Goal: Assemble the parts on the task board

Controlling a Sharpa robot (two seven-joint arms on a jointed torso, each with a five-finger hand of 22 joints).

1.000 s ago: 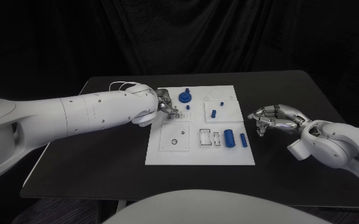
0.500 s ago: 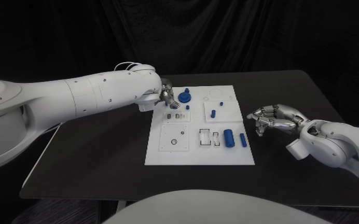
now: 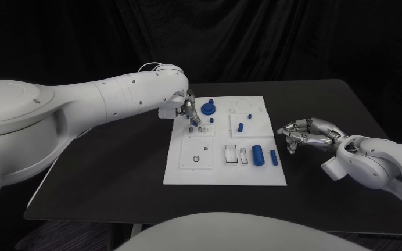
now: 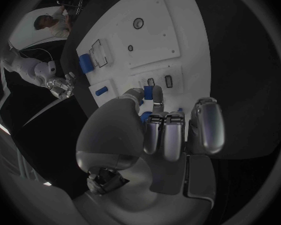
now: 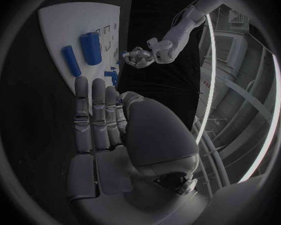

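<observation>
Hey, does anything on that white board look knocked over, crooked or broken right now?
Nothing stands out. The task board lies flat and square on the table, the two blue cylinders lie side by side near its right edge, and the other blue parts sit in its upper half. The left robot hand holds a small blue part above the board.

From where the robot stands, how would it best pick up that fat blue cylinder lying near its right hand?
The fat blue cylinder lies flat on the task board, with a thinner blue rod close beside it. Probably best to come from above and pinch its curved sides at mid-length. The right hand is nearest.
</observation>
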